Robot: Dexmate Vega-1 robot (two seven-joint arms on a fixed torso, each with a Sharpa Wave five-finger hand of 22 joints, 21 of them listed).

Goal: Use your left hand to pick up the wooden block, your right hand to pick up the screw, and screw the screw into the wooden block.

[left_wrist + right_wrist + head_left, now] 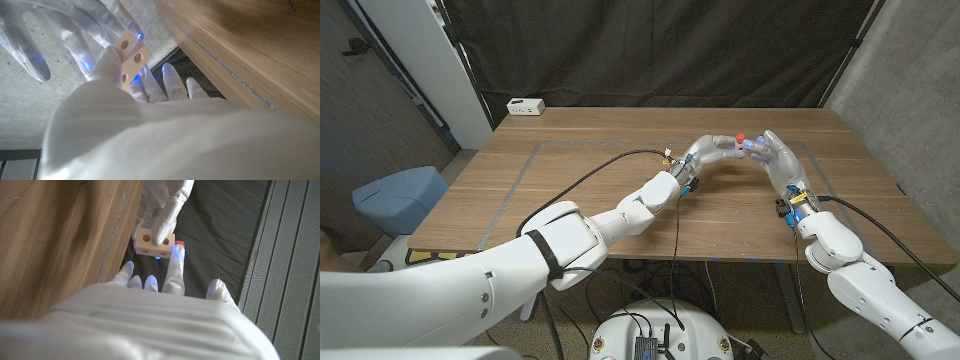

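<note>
Both hands meet above the wooden table (620,190), toward its far right part. Left hand (712,150) grips the wooden block (155,244), holes visible, fingers wrapped over it. Right hand (775,155) pinches the red-headed screw (741,137) at its fingertips, touching the block's side. White power strip (526,106) at the table's far left corner
</note>
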